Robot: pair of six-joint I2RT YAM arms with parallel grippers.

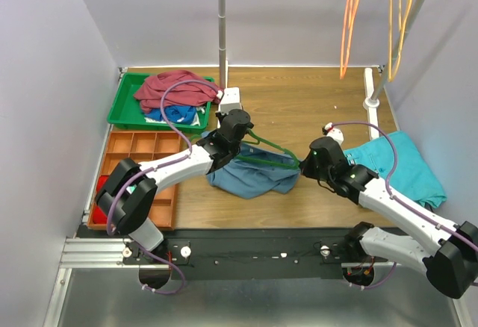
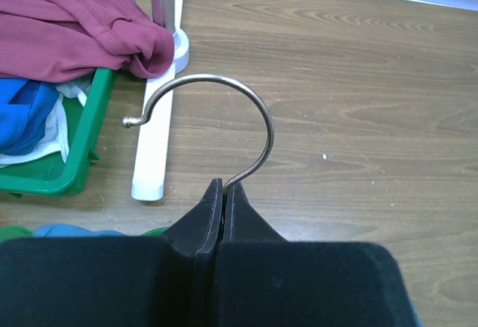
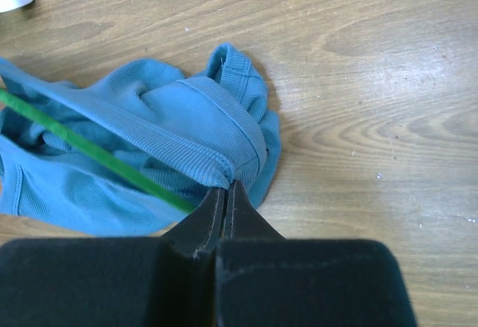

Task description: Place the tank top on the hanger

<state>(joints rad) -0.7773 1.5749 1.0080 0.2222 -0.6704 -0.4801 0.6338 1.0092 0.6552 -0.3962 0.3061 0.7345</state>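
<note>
The slate-blue tank top (image 1: 250, 175) lies bunched on the wooden table between the arms, also in the right wrist view (image 3: 149, 148). The dark-green hanger (image 1: 269, 151) lies across and into it; its green bar (image 3: 89, 151) crosses the fabric. My left gripper (image 1: 228, 134) is shut on the base of the hanger's metal hook (image 2: 224, 103), which curves up and left. My right gripper (image 1: 308, 164) is shut on a ribbed edge of the tank top (image 3: 224, 170) at its right side.
A green tray (image 1: 123, 107) with a maroon garment (image 1: 175, 88) and blue cloth is at back left; an orange compartment tray (image 1: 142, 151) is in front of it. A rack pole with white base (image 1: 222, 36) stands behind. Teal cloth (image 1: 399, 166) lies right. Orange (image 1: 348, 25) and yellow (image 1: 400, 21) hangers hang at back right.
</note>
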